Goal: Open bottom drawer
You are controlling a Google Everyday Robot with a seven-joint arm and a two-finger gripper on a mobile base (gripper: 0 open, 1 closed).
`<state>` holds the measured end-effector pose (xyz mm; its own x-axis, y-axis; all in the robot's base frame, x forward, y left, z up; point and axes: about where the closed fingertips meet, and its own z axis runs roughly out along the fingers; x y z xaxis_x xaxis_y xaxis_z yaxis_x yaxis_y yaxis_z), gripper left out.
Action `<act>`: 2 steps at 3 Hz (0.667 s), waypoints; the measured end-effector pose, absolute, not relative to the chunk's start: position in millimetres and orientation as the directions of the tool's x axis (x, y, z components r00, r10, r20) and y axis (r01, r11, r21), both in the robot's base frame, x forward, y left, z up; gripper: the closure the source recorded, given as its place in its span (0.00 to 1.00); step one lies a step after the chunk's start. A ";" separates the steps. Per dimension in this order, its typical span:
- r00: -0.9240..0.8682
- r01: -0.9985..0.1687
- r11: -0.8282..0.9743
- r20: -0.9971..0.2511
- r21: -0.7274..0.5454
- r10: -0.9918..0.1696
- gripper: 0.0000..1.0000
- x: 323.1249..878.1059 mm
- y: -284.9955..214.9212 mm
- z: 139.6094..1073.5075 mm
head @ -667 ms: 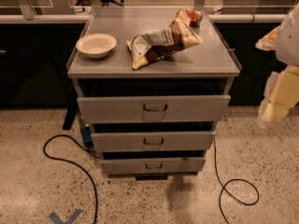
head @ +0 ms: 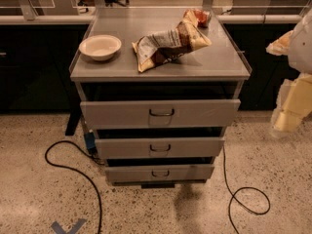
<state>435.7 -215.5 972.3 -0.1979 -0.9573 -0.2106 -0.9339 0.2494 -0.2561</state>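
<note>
Cream gripper [head: 291,112] right of metal bottom drawer [head: 160,172]

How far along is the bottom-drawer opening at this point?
Done: nothing, it seems. The bottom drawer shows only its front, with no tray in sight, and its handle is untouched. In hand: the gripper hangs at the right edge, apart from the cabinet. Left: reach the handle, grasp it, pull the drawer out.
</note>
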 end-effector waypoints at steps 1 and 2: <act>-0.154 -0.938 0.206 -0.197 -0.277 -0.968 0.00 425.2 -215.1 943.7; -0.091 -0.941 0.145 -0.185 -0.306 -0.979 0.00 408.2 -203.9 894.0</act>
<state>408.2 -203.9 894.0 -0.0909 -0.9786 -0.1848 -0.9408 0.1452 -0.3064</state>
